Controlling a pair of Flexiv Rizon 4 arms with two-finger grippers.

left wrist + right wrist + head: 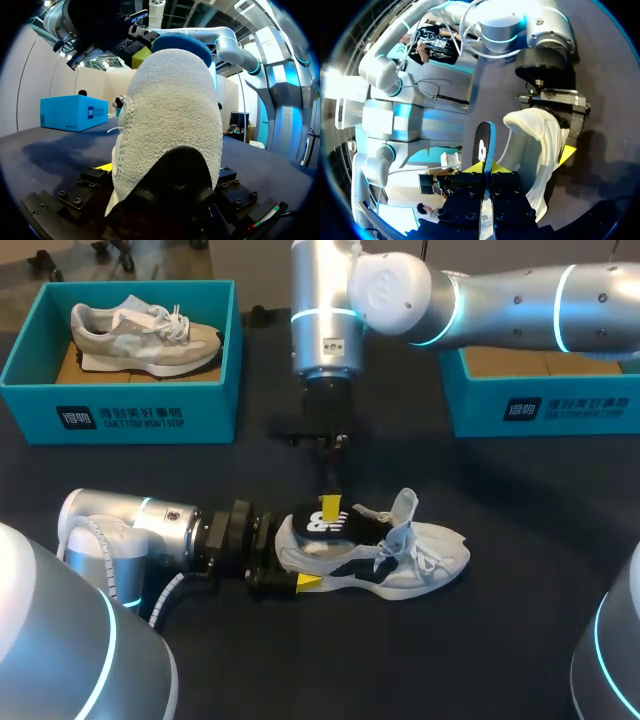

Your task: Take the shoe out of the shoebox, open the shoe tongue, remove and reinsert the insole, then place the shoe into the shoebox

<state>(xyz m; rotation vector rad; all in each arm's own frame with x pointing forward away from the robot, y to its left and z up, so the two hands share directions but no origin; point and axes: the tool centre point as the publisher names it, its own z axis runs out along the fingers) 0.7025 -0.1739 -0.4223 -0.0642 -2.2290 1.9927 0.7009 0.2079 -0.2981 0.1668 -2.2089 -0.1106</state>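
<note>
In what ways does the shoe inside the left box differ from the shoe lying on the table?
The boxed shoe is grey-beige; the table shoe is white. The boxed shoe lies untouched in its teal box; the table shoe has its heel in the left claw and its insole pinched by the right claw. Both are laced sneakers.

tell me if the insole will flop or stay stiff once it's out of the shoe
Probably bendy but not limp: the insole is a thin sheet, yet stands nearly straight in the right gripper. Likely light, since a pinch on one end holds it. Its free end may sway.
</note>
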